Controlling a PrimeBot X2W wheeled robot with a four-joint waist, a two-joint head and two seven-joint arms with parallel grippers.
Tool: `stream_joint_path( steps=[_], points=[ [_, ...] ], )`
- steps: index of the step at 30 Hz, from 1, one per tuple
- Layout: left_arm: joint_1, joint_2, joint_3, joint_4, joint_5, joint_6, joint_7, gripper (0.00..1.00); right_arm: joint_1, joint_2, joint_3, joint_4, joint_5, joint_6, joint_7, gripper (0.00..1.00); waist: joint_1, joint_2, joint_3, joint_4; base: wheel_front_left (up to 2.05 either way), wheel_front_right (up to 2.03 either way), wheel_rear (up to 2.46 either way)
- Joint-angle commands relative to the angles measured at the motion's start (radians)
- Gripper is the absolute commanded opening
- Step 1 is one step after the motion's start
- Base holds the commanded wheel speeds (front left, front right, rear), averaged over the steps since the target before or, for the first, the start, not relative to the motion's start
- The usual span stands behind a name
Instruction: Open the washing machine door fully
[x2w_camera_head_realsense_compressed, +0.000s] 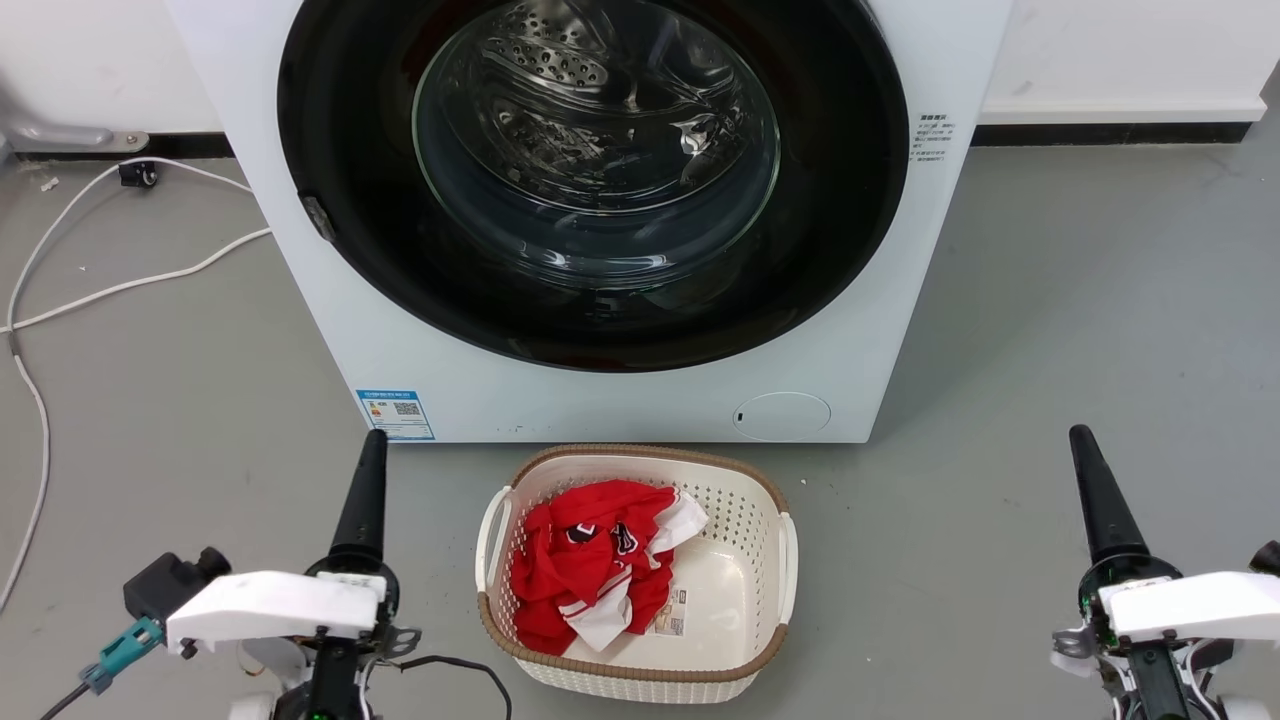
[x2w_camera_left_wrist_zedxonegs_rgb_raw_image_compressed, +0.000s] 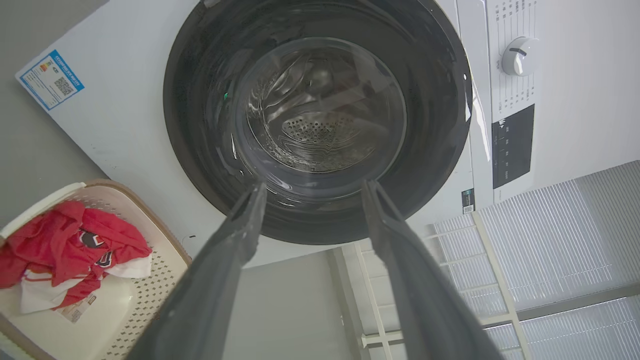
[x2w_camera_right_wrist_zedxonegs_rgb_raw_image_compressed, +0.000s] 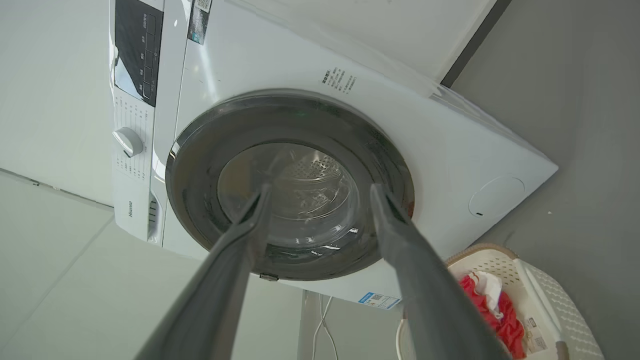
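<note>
Washing machine door (x2w_camera_head_realsense_compressed: 840, 200) looks fully closed, so I log the whole opening as left to do. Left hand (x2w_camera_left_wrist_zedxonegs_rgb_raw_image_compressed: 313, 184) and right hand (x2w_camera_right_wrist_zedxonegs_rgb_raw_image_compressed: 320, 187): fingers spread, empty, well short of it.

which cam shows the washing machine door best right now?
Right wrist view: the whole door is in frame, though the right gripper overlaps its lower part. Head view is sharper but cuts off the door's top. Left wrist view clips the top edge too, and the left gripper covers part of the bottom.
</note>
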Motion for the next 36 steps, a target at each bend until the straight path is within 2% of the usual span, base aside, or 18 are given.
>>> stream_joint_path(
  steps=[1, 8, 15, 16, 36],
  points=[
    [-0.033, 0.003, -0.01, -0.025, 0.054, 0.006, -0.01, 1.0, -0.004, -0.002, 0.002, -0.025, -0.053, 0.0, -0.01, 1.0, 0.0, 0.0, 0.0, 0.0, 0.0, 0.0, 0.0],
    [-0.038, 0.003, -0.051, -0.035, 0.215, 0.037, -0.036, 1.0, 0.006, -0.002, 0.009, -0.034, -0.235, 0.0, -0.037, 1.0, 0.0, 0.0, -0.001, 0.002, 0.0, 0.0, 0.0],
    [-0.042, 0.003, -0.085, -0.03, 0.349, 0.058, -0.061, 1.0, 0.012, -0.001, 0.019, -0.046, -0.367, 0.0, -0.062, 1.0, 0.0, 0.0, -0.001, 0.002, 0.0, 0.0, 0.0],
    [-0.045, 0.003, -0.096, -0.026, 0.402, 0.064, -0.072, 1.0, 0.015, -0.001, 0.02, -0.051, -0.417, 0.0, -0.073, 1.0, 0.0, 0.0, -0.001, 0.003, 0.0, 0.0, 0.0],
    [-0.067, 0.003, -0.147, 0.008, 0.677, 0.091, -0.133, 1.0, 0.039, -0.001, 0.051, -0.093, -0.698, 0.0, -0.099, 1.0, 0.0, 0.0, -0.001, 0.006, 0.0, 0.0, 0.0]
  ],
)
